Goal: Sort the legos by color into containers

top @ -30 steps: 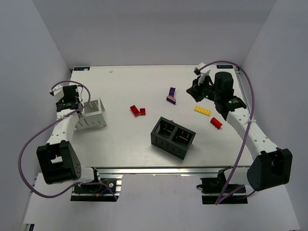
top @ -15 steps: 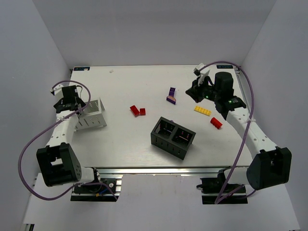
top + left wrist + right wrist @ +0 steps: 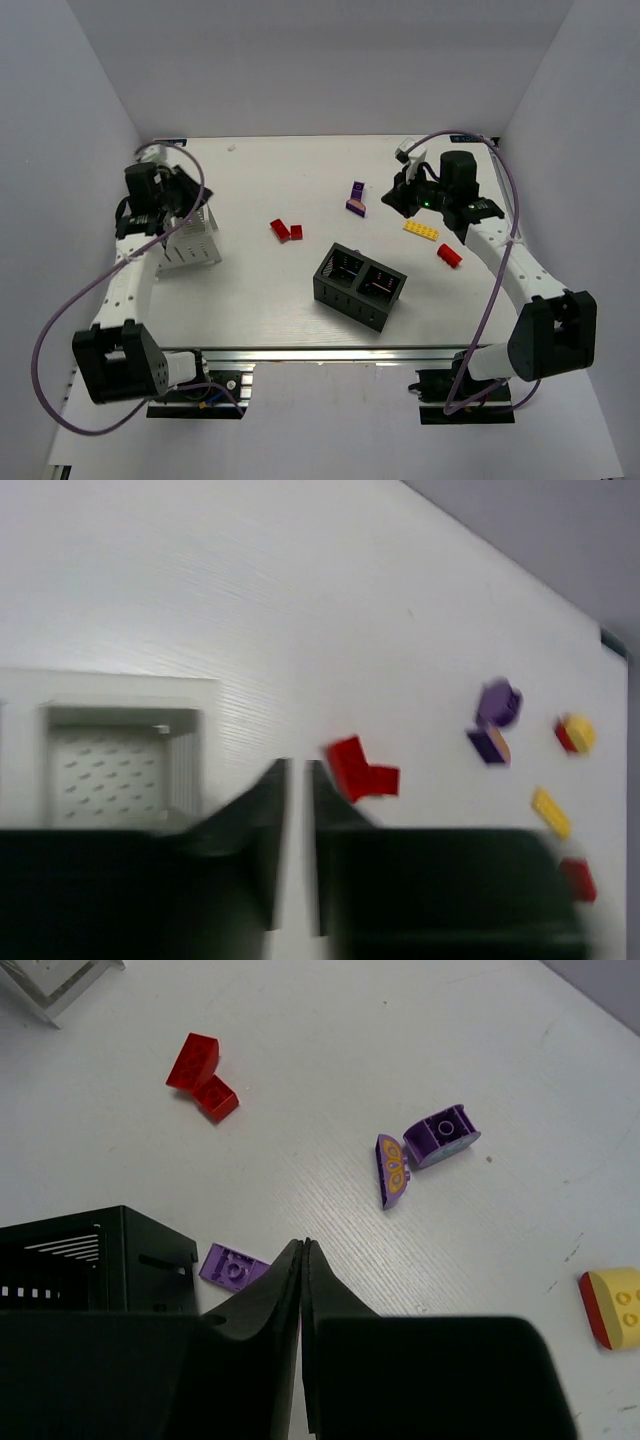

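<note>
The white box (image 3: 192, 238) stands at the left and the black box (image 3: 360, 286) at centre front. Two red legos (image 3: 286, 230) lie between them, two purple legos (image 3: 356, 199) farther back, and a yellow plate (image 3: 421, 230) and a red lego (image 3: 449, 255) at the right. My left gripper (image 3: 172, 196) hovers at the white box's far side; its jaws are nearly closed with a thin gap and hold nothing (image 3: 298, 780). My right gripper (image 3: 398, 196) is shut and empty (image 3: 303, 1250), just right of the purple legos (image 3: 440, 1136). A purple plate (image 3: 232, 1265) lies beside the black box (image 3: 90, 1250).
A yellow-and-red lego (image 3: 614, 1306) lies at the right edge of the right wrist view. The left wrist view shows one white box cell (image 3: 112, 760) with nothing in it and the red legos (image 3: 360, 770) past my fingers. Grey walls enclose the table.
My left gripper has moved away from me and to the right, over the white box's far side. My right gripper has barely moved.
</note>
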`<state>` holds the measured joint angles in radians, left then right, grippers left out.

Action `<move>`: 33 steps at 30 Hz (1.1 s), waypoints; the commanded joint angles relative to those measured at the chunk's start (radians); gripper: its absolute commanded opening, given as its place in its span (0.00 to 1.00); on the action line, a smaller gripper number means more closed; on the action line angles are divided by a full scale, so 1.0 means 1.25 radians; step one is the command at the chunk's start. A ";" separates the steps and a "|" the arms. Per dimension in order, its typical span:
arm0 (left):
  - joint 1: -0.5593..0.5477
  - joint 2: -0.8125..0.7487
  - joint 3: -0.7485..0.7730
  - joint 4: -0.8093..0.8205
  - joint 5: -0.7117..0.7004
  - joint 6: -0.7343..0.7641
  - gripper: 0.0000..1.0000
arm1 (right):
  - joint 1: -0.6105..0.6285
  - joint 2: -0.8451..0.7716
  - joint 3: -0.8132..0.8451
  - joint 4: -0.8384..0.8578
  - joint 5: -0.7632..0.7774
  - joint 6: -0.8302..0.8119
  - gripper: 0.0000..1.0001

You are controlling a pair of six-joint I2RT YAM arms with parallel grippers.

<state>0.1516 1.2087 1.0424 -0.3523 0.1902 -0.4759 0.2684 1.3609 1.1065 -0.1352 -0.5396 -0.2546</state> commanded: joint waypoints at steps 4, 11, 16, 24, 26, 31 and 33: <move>-0.127 0.134 0.072 -0.017 0.232 0.028 0.72 | -0.012 0.026 0.014 -0.019 -0.019 -0.020 0.10; -0.297 0.283 0.198 -0.135 -0.057 -0.029 0.86 | -0.021 0.044 0.017 -0.018 -0.004 -0.017 0.13; -0.381 0.411 0.335 -0.258 -0.322 -0.133 0.86 | -0.032 0.044 0.013 -0.018 -0.003 -0.014 0.14; -0.443 0.551 0.462 -0.353 -0.445 -0.254 0.87 | -0.049 0.046 0.012 -0.016 -0.019 -0.010 0.14; -0.457 0.587 0.497 -0.362 -0.458 -0.268 0.87 | -0.056 0.044 0.012 -0.017 -0.022 -0.007 0.14; -0.465 0.688 0.593 -0.437 -0.480 -0.292 0.87 | -0.070 0.038 0.011 -0.016 -0.029 -0.004 0.14; -0.472 0.701 0.602 -0.441 -0.482 -0.293 0.88 | -0.076 0.037 0.009 -0.017 -0.033 -0.002 0.14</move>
<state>-0.4294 2.0796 1.7554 -0.8413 -0.3649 -0.8101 0.1883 1.4147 1.1065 -0.1699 -0.5545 -0.2657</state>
